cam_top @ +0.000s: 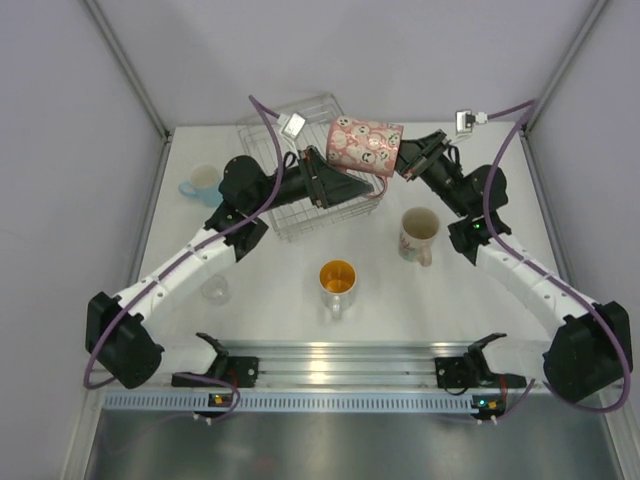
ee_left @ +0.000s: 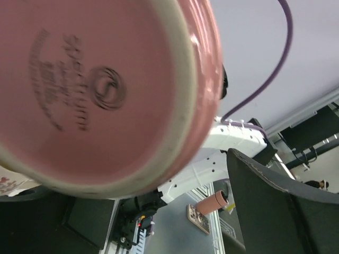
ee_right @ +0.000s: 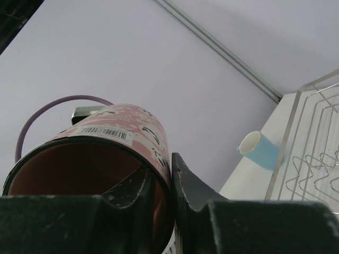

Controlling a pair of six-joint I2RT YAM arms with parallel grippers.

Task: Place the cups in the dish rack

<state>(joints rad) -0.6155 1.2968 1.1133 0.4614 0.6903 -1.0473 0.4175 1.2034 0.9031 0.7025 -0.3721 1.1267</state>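
Note:
My right gripper (cam_top: 397,162) is shut on the rim of a pink patterned mug (cam_top: 364,145) and holds it on its side in the air by the dish rack's (cam_top: 262,135) right edge. In the right wrist view one finger is inside the mug (ee_right: 132,129) and one outside, at my gripper (ee_right: 161,170). My left gripper (cam_top: 350,187) is open over the rack. The mug's base (ee_left: 95,90) fills its view, close ahead of its fingers (ee_left: 275,206). On the table stand a light blue cup (cam_top: 203,182), a cream mug (cam_top: 418,234), a speckled mug with orange inside (cam_top: 338,280) and a clear glass (cam_top: 214,290).
The light blue cup (ee_right: 259,150) and the wire rack (ee_right: 312,153) also show in the right wrist view. A metal rail (cam_top: 340,360) runs along the near table edge. Enclosure walls and frame posts (cam_top: 130,70) close in the back and sides.

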